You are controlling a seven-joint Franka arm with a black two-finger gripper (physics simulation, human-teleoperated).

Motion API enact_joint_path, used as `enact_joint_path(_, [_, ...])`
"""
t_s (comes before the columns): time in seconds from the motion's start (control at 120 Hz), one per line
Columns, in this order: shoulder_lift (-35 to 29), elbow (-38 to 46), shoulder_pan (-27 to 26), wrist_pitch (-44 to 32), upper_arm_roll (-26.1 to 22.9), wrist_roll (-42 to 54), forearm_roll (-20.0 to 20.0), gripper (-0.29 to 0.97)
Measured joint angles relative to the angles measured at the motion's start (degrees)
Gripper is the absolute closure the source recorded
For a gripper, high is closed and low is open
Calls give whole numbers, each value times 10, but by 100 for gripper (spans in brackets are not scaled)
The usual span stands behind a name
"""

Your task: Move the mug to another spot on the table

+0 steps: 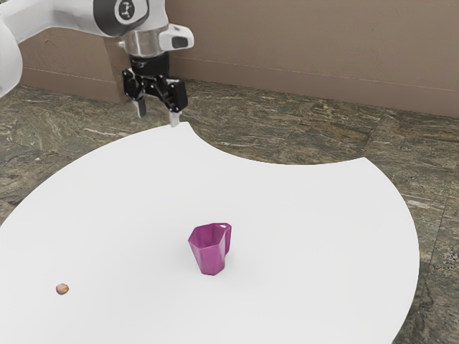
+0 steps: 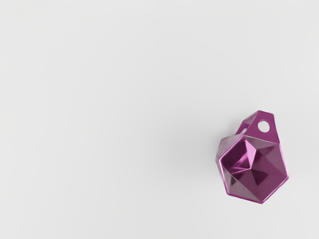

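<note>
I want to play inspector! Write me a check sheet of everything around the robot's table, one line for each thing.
Surface: white round table, smooth, with a curved notch in its far edge.
Job's things: purple faceted mug, upright near the table's middle, handle toward the exterior view's right, nothing touching it.
Clutter: small brownish lump near the table's edge at the exterior view's left, well apart from the mug.
Grippers: black gripper in the air over the table's far edge, jaws open, holding nothing.
Cables: nothing seen.
Surroundings: marbled stone floor around the table; tan wall behind.
</note>
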State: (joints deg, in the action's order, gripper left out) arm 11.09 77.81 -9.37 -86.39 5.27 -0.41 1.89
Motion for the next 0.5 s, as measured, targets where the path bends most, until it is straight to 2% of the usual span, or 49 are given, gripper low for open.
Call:
enact_joint_path(0.133, [4,0,0,-24,-3,-1,-12,0])
enact_joint_path(0.242, [43,0,-4,-54,-10,-1,-17,0])
enact_joint_path(0.342, [62,7,-11,-81,-44,-2,-16,0])
enact_joint_path(0.5, [110,-2,-23,-103,-50,-1,-14,0])
